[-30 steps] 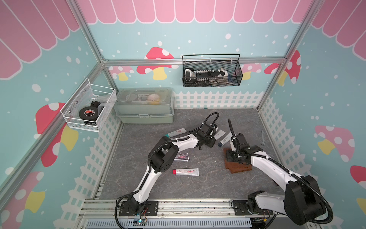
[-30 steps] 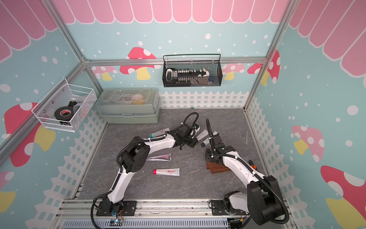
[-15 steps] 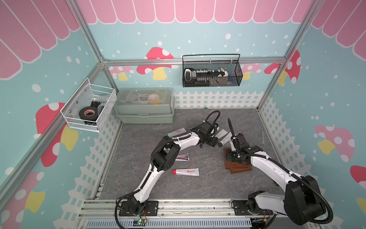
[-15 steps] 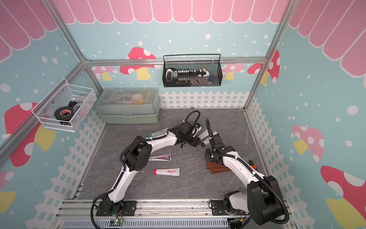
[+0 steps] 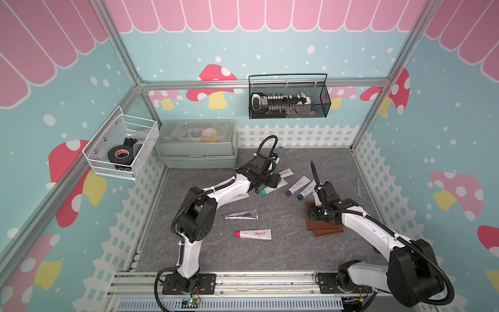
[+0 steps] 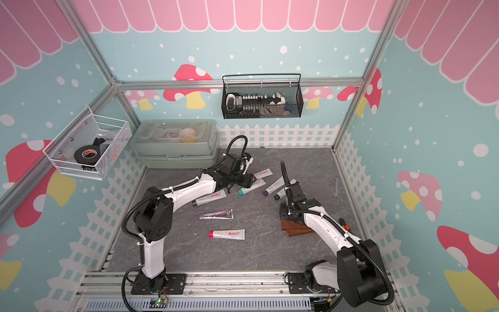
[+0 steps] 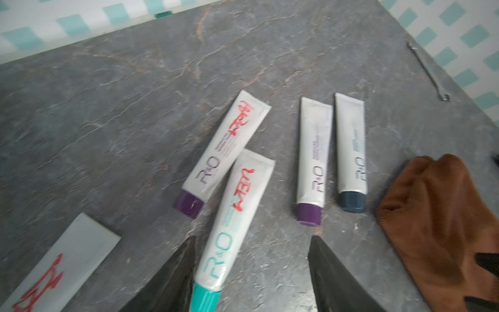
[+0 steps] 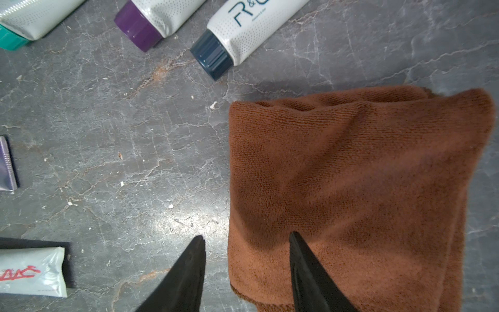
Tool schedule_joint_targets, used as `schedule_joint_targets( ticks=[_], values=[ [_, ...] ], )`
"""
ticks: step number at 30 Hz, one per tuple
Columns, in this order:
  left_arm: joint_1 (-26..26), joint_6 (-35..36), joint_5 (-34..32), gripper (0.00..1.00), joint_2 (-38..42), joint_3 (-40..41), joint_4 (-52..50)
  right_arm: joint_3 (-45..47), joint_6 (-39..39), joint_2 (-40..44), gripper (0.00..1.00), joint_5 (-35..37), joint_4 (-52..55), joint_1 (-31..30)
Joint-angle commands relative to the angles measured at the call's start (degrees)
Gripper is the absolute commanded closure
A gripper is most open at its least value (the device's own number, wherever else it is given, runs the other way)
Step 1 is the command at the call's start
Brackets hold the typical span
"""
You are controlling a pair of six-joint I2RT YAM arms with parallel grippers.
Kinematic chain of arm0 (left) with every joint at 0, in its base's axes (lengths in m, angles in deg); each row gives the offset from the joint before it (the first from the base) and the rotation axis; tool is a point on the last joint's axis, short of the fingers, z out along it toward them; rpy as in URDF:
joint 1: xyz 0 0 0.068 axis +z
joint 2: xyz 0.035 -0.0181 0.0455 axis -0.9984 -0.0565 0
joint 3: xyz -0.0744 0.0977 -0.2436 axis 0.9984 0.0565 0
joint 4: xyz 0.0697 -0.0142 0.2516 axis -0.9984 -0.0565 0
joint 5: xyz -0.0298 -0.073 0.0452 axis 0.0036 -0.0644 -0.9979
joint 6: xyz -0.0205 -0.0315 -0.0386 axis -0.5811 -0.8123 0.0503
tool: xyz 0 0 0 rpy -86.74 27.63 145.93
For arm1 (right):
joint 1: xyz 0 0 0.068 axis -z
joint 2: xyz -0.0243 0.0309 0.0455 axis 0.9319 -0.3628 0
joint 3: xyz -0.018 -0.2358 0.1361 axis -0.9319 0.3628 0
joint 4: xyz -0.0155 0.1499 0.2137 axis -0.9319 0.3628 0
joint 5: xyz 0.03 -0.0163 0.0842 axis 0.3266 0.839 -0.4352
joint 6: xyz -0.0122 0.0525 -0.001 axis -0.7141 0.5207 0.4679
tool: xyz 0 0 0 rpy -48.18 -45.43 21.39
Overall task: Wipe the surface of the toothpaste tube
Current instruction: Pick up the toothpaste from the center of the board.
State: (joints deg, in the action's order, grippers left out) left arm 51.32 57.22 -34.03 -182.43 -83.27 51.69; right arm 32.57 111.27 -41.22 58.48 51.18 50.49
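Two white-and-black robot arms. The left arm [image 5: 232, 186] stretches far forward and inward, elbow raised, wrist low over the table. The left gripper [image 7: 253, 239] has its black jaws spread wide. The right arm [image 5: 364, 224] reaches forward, wrist angled downward. The right gripper [image 8: 246, 235] has its jaws moderately apart.

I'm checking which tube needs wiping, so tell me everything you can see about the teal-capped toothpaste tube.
The teal-capped tube is white soft-looking plastic with teal lettering and red scribbles, cap on. It lies flat on the grey table, crimped end against a purple-capped tube, cap end below the open left gripper, ungripped.
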Motion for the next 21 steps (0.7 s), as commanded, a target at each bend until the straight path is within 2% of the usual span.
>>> schedule_joint_targets(
  ticks=[1, 6, 14, 21],
  values=[
    [1.26, 0.67, -2.56, 0.35, -1.79, 0.98, -3.40, 0.67, -0.80, -0.19, 0.50, -0.72, -0.35, 0.22],
    [1.45, 2.19, -3.11, 0.35, -4.30, 0.24, -4.98, 0.46, -0.81, -0.78, 0.50, -0.66, -0.37, 0.27],
    [1.41, 2.54, -0.57, 0.35, -6.47, 0.51, -5.21, 0.36, -0.84, -1.11, 0.50, -0.32, -0.35, 0.29],
    [0.68, 3.01, -0.31, 0.35, -10.97, -3.51, -8.30, 0.42, -0.84, -1.14, 0.50, -0.11, -0.36, 0.22]
  ],
)
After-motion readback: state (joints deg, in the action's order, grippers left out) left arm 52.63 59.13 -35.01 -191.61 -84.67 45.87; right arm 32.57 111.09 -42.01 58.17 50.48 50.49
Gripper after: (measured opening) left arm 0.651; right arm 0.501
